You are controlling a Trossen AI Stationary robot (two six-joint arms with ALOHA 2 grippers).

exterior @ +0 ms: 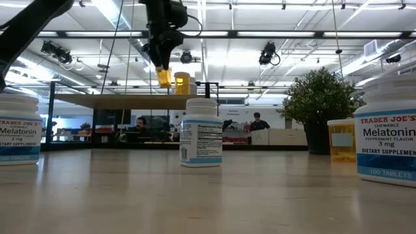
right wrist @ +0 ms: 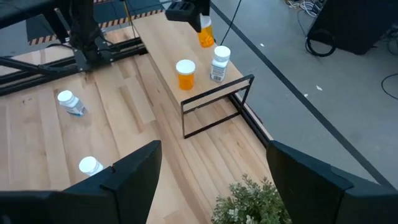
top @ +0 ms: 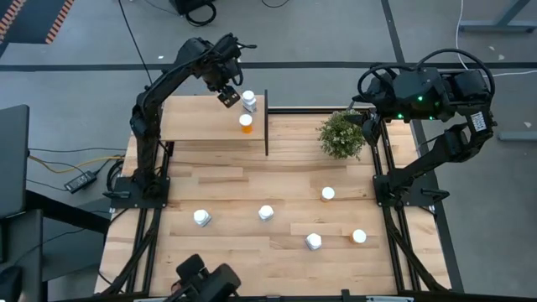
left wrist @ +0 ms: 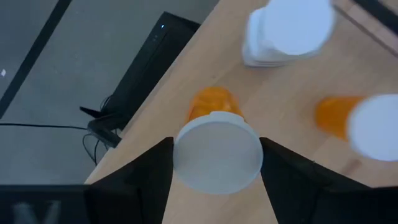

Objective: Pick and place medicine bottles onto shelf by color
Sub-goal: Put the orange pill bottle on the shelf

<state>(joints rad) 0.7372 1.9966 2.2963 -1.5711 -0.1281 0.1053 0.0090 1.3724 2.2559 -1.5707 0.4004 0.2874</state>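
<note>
- High view: left gripper (top: 227, 94) is over the far end of the shelf (top: 193, 122), close to the black divider panel (top: 267, 123). A white bottle (top: 249, 102) and an orange bottle (top: 246, 123) stand on the shelf just beside the divider. Right gripper (top: 367, 126) waits near the plant (top: 341, 134), well apart from the shelf. Five more bottles stand loose on the table (top: 218, 252); one is a white-capped bottle (top: 266, 213) near mid-table.
- Low view: left gripper (exterior: 164, 77) hangs above the shelf (exterior: 130, 101), jaws clenched on a held orange bottle (exterior: 164, 78). Its base is clear of the shelf. A Melatonin bottle (exterior: 390, 146) stands close to the lens.
- Left wrist view: held orange bottle (left wrist: 216, 146) sits between the two fingers (left wrist: 140, 180), white cap toward the camera. The white bottle (left wrist: 286, 32) and the orange bottle (left wrist: 357, 121) are beyond it on the shelf.
- Right wrist view: right gripper's fingers (right wrist: 134, 171) stand wide apart, grasping nothing. Shelf (right wrist: 165, 50), its two standing bottles and the left gripper (right wrist: 200, 22) with its bottle show farther off.
</note>
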